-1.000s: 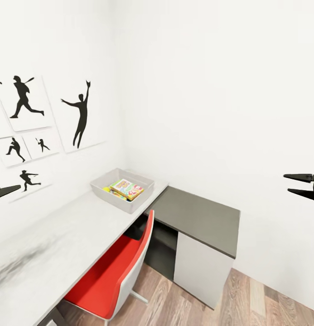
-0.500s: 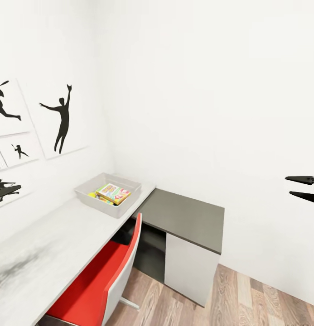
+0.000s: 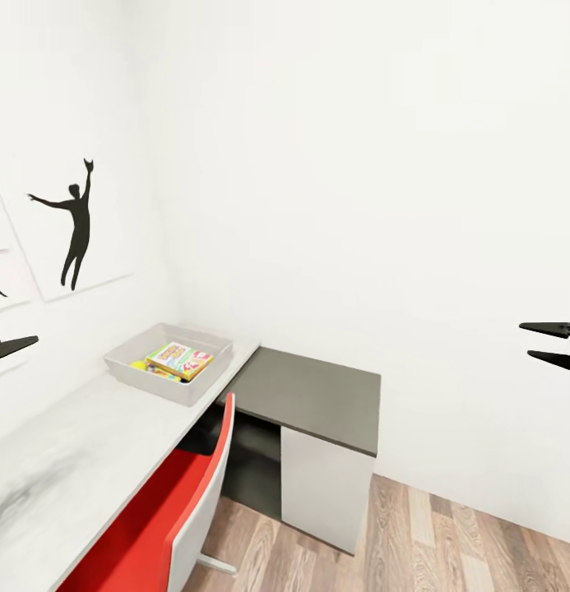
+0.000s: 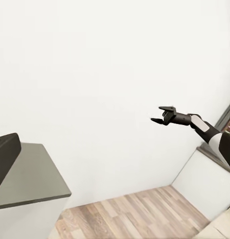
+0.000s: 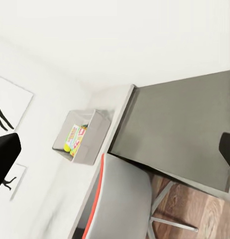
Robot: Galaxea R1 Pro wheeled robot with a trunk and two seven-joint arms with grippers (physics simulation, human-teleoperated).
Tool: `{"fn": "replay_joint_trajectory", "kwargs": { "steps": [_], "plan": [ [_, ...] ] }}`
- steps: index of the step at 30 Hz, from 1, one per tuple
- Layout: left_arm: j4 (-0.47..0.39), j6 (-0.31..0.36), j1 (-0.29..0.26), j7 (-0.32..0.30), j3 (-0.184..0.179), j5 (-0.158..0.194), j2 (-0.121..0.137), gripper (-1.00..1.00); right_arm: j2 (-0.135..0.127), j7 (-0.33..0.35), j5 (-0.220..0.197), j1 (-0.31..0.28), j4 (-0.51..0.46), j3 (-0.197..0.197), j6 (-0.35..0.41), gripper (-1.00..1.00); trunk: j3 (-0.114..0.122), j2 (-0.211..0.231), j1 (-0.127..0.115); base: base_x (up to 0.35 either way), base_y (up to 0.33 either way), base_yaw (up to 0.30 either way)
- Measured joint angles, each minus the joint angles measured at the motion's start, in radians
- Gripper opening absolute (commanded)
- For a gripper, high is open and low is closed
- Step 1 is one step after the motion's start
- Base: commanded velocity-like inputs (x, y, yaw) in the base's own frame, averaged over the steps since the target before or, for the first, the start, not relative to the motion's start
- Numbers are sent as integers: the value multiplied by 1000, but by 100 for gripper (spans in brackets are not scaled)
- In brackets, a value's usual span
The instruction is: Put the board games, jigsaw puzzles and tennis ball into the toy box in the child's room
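White walls and a wood-plank floor are seen in the head view. A long light-grey bench is joined at the corner to a lower dark-grey counter. A red and grey chair is tucked under the bench. A black picture of a jumping person is hung on the wall. The grey toy box is set at the far end of the bench, near the corner. A bright board game is laid inside it, and the small tennis ball is seen beside the game. The right hand is held up in the air, open and empty. Only a tip of the left hand is seen, so its state cannot be told.
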Motion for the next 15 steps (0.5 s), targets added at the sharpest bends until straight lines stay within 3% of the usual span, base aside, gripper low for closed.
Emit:
{"fn": "replay_joint_trajectory", "kwargs": {
  "steps": [15],
  "plan": [
    [0, 0, 0, 0, -1, -1, -9, 100, 6, -5, 3, 34, 0, 5, 0, 100, 20, 0, 0, -38, 0, -210]
  ]
}}
